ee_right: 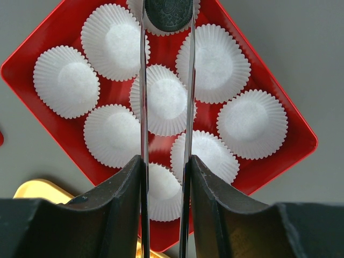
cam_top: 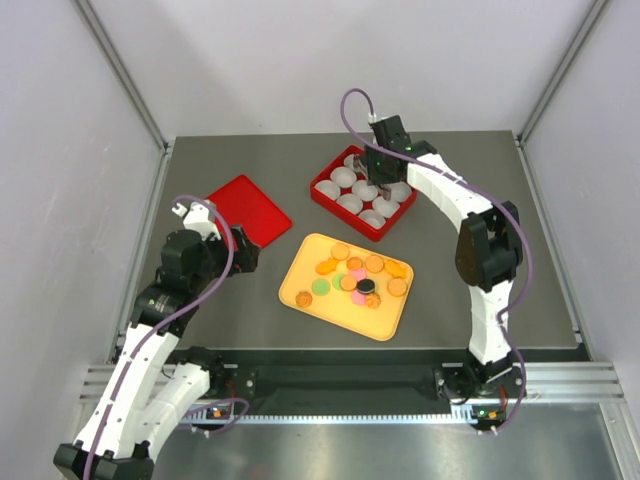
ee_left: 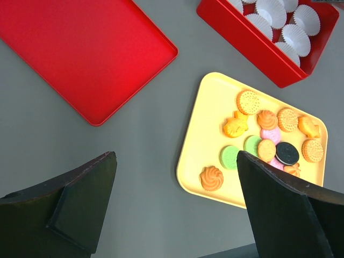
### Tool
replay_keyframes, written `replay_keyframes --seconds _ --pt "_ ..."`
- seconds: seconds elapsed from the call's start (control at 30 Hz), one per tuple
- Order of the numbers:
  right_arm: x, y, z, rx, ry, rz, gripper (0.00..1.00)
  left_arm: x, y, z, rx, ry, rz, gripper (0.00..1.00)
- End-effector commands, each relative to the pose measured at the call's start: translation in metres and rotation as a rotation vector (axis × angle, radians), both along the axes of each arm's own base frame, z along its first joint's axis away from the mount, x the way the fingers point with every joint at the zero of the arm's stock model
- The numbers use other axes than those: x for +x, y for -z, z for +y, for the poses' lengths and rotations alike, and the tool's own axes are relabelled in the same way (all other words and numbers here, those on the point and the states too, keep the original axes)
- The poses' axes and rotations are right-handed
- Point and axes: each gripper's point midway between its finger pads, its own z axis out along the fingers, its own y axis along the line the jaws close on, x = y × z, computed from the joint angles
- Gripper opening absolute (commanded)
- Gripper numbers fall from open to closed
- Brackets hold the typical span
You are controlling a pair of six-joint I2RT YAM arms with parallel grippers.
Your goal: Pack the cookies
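From above, the right gripper (cam_top: 372,186) hangs over the red box (cam_top: 343,209) at 1 o'clock on the table. The box is lined with white paper cups (cam_top: 350,202). The rest of the cookies (cam_top: 356,279) lie bunched on the yellow tray (cam_top: 303,292) at the centre. The left gripper (cam_top: 236,250) waits at 9 o'clock, beside the red lid (cam_top: 250,208).

In the left wrist view, that gripper's jaws stand spread wide over bare table and hold nothing. The tray of cookies is at 3 o'clock, the lid at 11 o'clock.

In the right wrist view, the thin jaws pinch a black cookie (ee_right: 167,12) edge-on at 12 o'clock. A frilled cup sits directly behind it, and all the cups in sight look empty. How high the cookie hangs above that cup I cannot tell.

The step in hand looks like placing this cookie. To do it well, centre it over one cup and not over a frill between two. Lower it until it is close to the paper, then part the jaws only slightly so it drops flat. Lift straight up, since the light cups could snag on the jaws and shift.
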Motion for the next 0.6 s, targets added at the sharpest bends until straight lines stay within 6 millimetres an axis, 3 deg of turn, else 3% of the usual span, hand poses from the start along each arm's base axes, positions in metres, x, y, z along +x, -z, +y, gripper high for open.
replay_keyframes --seconds 0.0,0.23,0.57 --pt "0.006 -0.045 0.009 0.045 -0.001 -0.105 0.34 0.003 -0.002 -0.002 0.002 0.011 -0.02 0.98" --pt "0.014 -0.05 0.015 0.057 -0.006 -0.114 0.34 0.003 -0.001 -0.002 0.002 0.012 -0.017 0.98" --pt "0.017 -0.037 0.019 0.056 -0.014 -0.083 0.35 0.003 -0.001 -0.002 0.003 0.012 -0.016 0.98"
